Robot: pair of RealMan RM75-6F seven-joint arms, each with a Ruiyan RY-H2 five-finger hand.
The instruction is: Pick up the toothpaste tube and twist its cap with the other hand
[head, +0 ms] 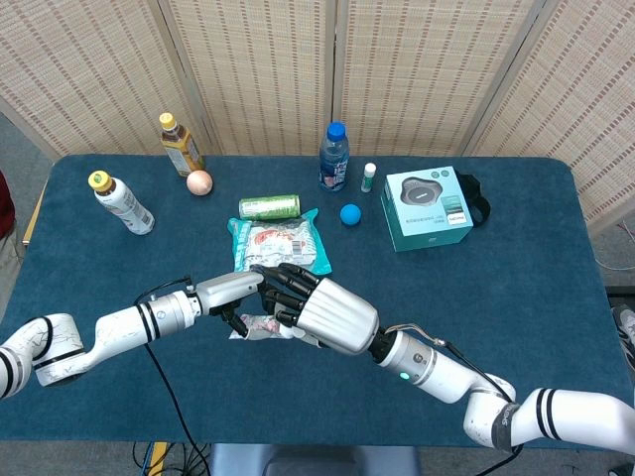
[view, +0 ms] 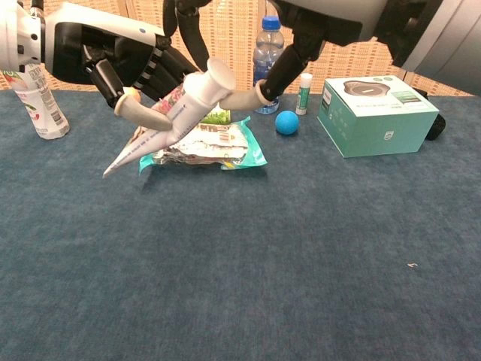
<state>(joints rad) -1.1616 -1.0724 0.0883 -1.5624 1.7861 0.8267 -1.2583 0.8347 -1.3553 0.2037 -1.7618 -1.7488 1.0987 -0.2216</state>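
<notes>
The white toothpaste tube (view: pixel 154 131) hangs tilted above the blue table, its flat end low at the left and its wide white cap (view: pixel 213 78) up at the right. My left hand (view: pixel 120 64) grips the tube's body from behind. My right hand (view: pixel 323 22) reaches in from the upper right; its thumb (view: pixel 239 98) lies against the cap's right side and dark fingers (view: pixel 197 47) come down on the cap from above. In the head view my left hand (head: pixel 233 291) and right hand (head: pixel 325 312) meet over the tube (head: pixel 253 325), mostly hiding it.
A silver-green snack pack (view: pixel 214 147) and a green can (head: pixel 269 206) lie right behind the tube. Further back are a blue ball (view: pixel 285 122), a water bottle (view: pixel 267 45), a glue stick (view: pixel 304 94) and a teal box (view: pixel 379 104). A white bottle (view: pixel 34 98) stands far left.
</notes>
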